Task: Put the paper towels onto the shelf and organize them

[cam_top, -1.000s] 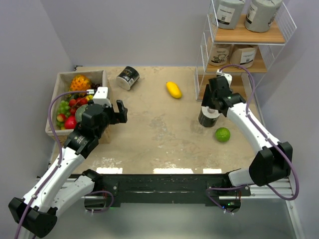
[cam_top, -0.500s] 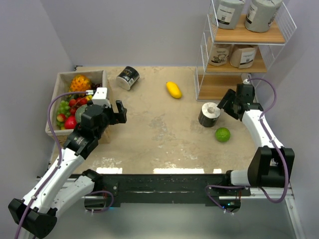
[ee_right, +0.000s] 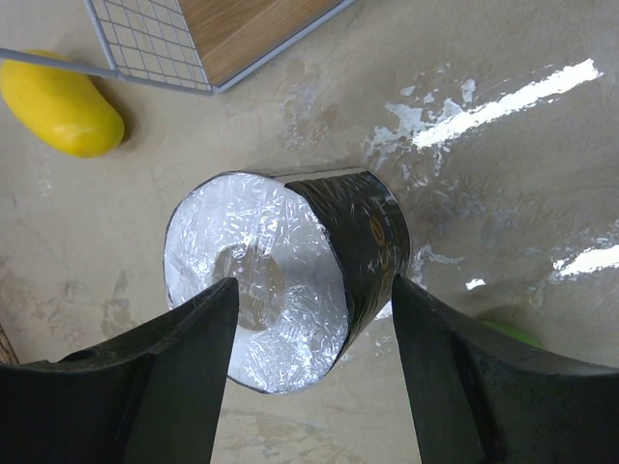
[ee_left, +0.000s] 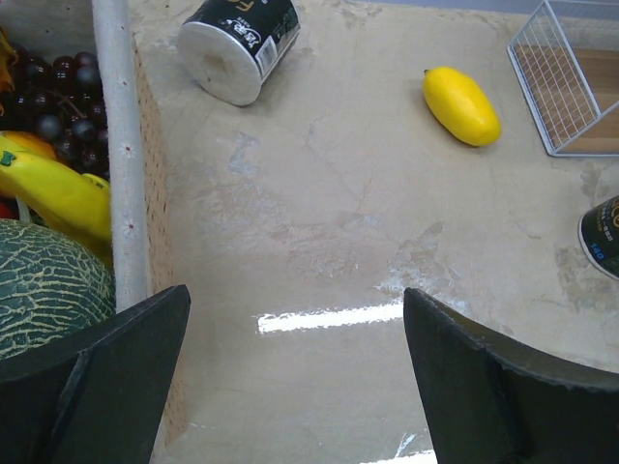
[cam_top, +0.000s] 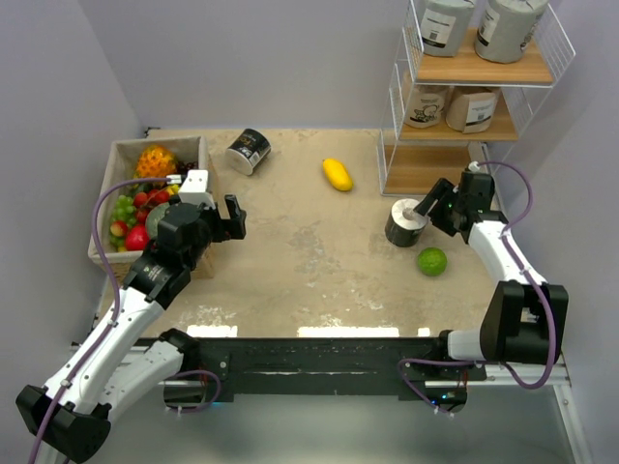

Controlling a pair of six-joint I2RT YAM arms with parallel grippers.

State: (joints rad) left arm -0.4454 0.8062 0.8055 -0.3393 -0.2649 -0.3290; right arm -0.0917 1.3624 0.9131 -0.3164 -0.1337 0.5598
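Observation:
A black paper towel roll [cam_top: 406, 221] stands upright on the table in front of the shelf [cam_top: 464, 72]; it fills the right wrist view [ee_right: 290, 275]. My right gripper [cam_top: 432, 208] is open just above it, its fingers [ee_right: 174, 387] reaching over the roll's top. A second black roll [cam_top: 249, 152] lies on its side at the back; it shows in the left wrist view [ee_left: 237, 43]. Two grey rolls [cam_top: 479, 24] stand on the top board, two tan rolls [cam_top: 450, 106] on the middle one. My left gripper [cam_top: 230, 217] is open and empty over the table.
A low box of fruit [cam_top: 145, 188] stands at the left, close by my left arm. A yellow fruit [cam_top: 337, 174] lies at the back middle. A green fruit [cam_top: 431, 261] lies just in front of the standing roll. The shelf's bottom board [cam_top: 426, 166] is bare.
One second ago my right gripper was at the black roll. It pulled away to the right, then came back a little toward the roll, open. The roll stayed standing. My left arm has not moved.

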